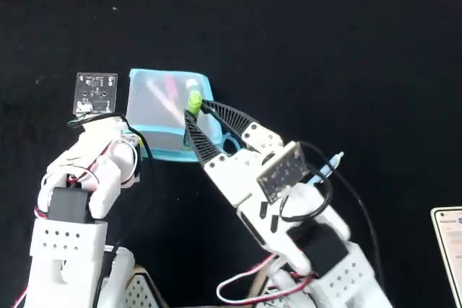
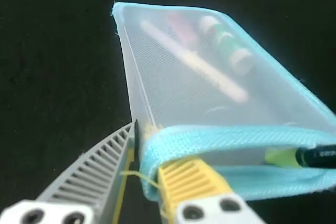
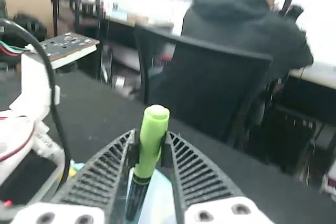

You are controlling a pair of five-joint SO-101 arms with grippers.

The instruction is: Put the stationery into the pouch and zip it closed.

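Right gripper [image 3: 151, 139] was clamped on green-capped black highlighter [image 3: 151, 129], held at zipper edge of translucent light-blue-trimmed mesh pouch [image 2: 178, 93], pouch corner pinched by left gripper [image 2: 146, 148].

Nothing here can actually be read from where I stand.

The nearest thing to lettering is some pale print on the black barrel of the green marker [image 2: 317, 157], at the mouth of the pouch [image 2: 210, 103], and it is too blurred to make out. A phone with a lit white screen [image 1: 449, 239] at the right edge of the table [image 1: 303, 48] carries lines of small print, too small to read. A little square board [image 1: 96, 94] by the pouch shows dots, with no letters I can tell.
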